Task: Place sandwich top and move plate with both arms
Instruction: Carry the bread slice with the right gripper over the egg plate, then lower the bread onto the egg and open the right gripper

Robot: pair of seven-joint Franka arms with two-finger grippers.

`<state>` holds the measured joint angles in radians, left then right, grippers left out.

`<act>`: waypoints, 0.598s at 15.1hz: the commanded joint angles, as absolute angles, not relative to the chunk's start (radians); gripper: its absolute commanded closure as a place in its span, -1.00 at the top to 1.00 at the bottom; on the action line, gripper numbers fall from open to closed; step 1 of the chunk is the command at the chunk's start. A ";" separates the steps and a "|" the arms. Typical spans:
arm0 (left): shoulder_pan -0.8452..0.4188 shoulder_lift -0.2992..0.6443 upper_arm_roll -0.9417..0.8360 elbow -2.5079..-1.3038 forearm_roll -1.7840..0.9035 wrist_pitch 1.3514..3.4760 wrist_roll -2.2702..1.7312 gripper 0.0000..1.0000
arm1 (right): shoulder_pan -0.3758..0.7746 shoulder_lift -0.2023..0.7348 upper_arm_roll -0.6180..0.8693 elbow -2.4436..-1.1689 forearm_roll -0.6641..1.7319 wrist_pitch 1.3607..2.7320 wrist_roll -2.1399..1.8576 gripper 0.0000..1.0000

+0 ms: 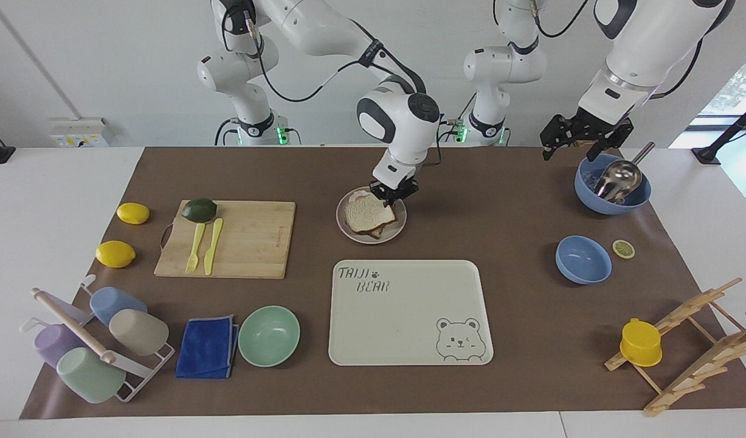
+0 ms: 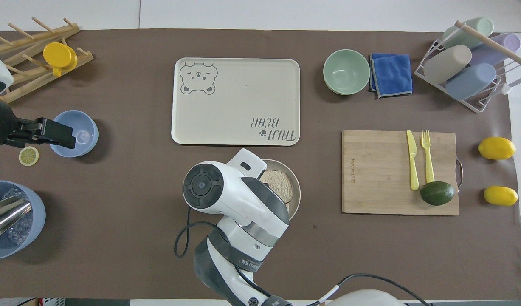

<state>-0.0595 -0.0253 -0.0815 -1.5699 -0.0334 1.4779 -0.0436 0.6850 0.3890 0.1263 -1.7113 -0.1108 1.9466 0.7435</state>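
Observation:
The sandwich top (image 1: 365,212) lies flat on the lower slice on the round plate (image 1: 400,226) and covers the egg. It also shows in the overhead view (image 2: 279,187), on the plate (image 2: 297,191). My right gripper (image 1: 394,199) is low at the edge of the sandwich top that is nearer to the robots. In the overhead view the right arm's wrist hides this gripper and part of the plate. My left gripper (image 1: 576,146) waits open and empty in the air by the blue bowls at the left arm's end; it also shows in the overhead view (image 2: 69,136).
The cream bear tray (image 1: 409,316) lies just farther from the robots than the plate. A cutting board (image 1: 245,240) with knife, fork and avocado lies beside the plate toward the right arm's end. A blue bowl with a metal scoop (image 1: 613,182) and a smaller blue bowl (image 1: 582,260) stand toward the left arm's end.

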 commanded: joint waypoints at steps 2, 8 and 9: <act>-0.057 -0.051 -0.081 -1.598 -0.017 1.489 -0.037 1.00 | 0.664 0.336 0.130 -1.736 -0.083 1.953 0.753 1.00; -0.057 -0.051 -0.081 -1.598 -0.018 1.489 -0.037 1.00 | 0.433 0.172 0.132 -1.718 -0.081 1.850 0.680 1.00; -0.057 -0.051 -0.081 -1.598 -0.017 1.489 -0.037 1.00 | 0.387 0.151 0.126 -1.704 -0.081 1.804 0.643 1.00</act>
